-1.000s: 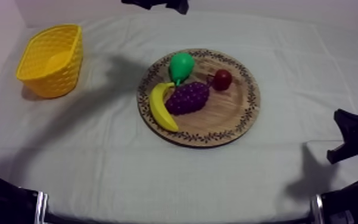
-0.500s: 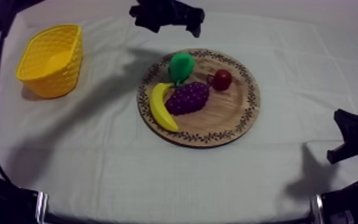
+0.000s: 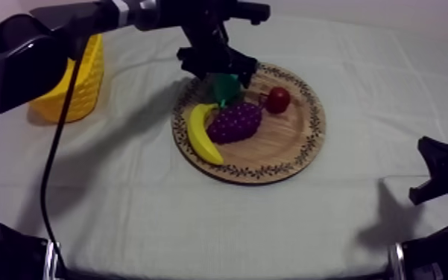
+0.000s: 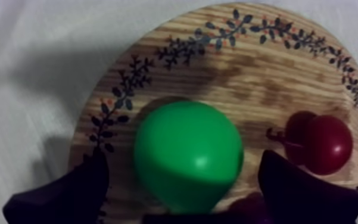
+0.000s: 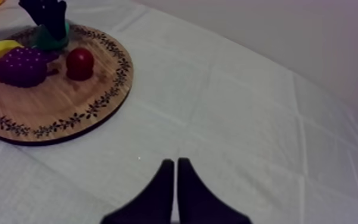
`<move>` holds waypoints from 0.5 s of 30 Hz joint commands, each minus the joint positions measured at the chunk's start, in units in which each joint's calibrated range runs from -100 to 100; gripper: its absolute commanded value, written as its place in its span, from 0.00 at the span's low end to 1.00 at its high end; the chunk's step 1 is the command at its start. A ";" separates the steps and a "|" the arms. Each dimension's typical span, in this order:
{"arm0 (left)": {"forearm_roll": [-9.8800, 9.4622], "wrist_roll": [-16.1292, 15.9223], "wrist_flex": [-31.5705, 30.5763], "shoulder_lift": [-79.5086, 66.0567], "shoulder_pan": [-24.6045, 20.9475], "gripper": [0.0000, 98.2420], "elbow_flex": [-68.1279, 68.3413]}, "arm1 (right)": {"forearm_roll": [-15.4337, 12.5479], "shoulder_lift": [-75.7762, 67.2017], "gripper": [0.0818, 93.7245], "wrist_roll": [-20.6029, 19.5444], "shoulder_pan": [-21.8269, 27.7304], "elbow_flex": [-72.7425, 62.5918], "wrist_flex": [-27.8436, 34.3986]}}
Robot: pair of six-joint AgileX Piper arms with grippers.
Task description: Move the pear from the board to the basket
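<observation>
The green pear (image 3: 227, 88) lies at the far left of the round wooden board (image 3: 290, 145). My left gripper (image 3: 218, 68) hangs right over it, open. In the left wrist view the pear (image 4: 187, 146) sits between the two black fingers (image 4: 65, 193), one at each side, apart from it. Seen from the right wrist, the other arm's gripper (image 5: 45, 16) stands over the pear (image 5: 53, 40). The yellow basket (image 3: 86, 83) is at the far left, partly behind my left arm. My right gripper (image 5: 175, 170) is shut on nothing, over bare cloth near the table's right side.
On the board beside the pear lie a banana (image 3: 201, 135), a bunch of grapes (image 3: 235, 123) and a small red fruit (image 3: 277, 99). The red fruit (image 4: 324, 143) is close to one left finger. My left arm spans the upper left of the table.
My left arm has swung in from the upper left and its gripper has come down from the far edge onto the pear. The right arm and the fruit have not moved.
</observation>
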 commanded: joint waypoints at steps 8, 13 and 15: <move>0.42 -0.25 0.22 3.23 0.28 0.75 -2.52 | 0.00 -0.01 0.00 0.01 -0.03 -0.01 0.00; 0.68 -0.41 -0.01 3.35 0.31 0.54 -1.97 | 0.00 -0.01 0.00 0.01 -0.03 -0.01 0.00; 0.80 -0.42 -0.08 2.59 0.25 0.52 -1.24 | 0.00 -0.01 0.00 0.01 -0.03 -0.01 0.00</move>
